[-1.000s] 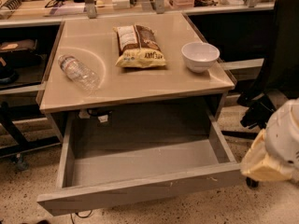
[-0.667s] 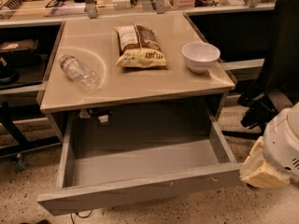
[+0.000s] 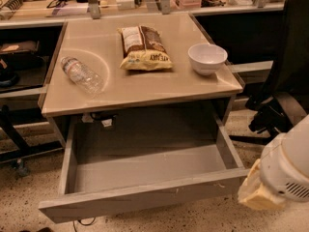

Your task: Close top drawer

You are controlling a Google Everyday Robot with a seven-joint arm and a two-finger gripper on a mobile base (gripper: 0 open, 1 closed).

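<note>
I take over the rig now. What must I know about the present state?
Gripper: low on the right, beside the drawer's front right corner; contact unclear.
Top drawer: wide open.
Done: nothing yet.
Left: push the front panel in until the drawer is shut.
On the tabletop: bottle, chip bag, bowl; they play no part.

There's one gripper (image 3: 255, 196), low at the right. Just left of it is one top drawer (image 3: 145, 197), standing open. Up and to the left of the claw, one tabletop (image 3: 145, 88) carries one white bowl (image 3: 207, 58) nearest it, one snack bag (image 3: 144, 48) farther left, and one plastic bottle (image 3: 82, 74) farthest off.
</note>
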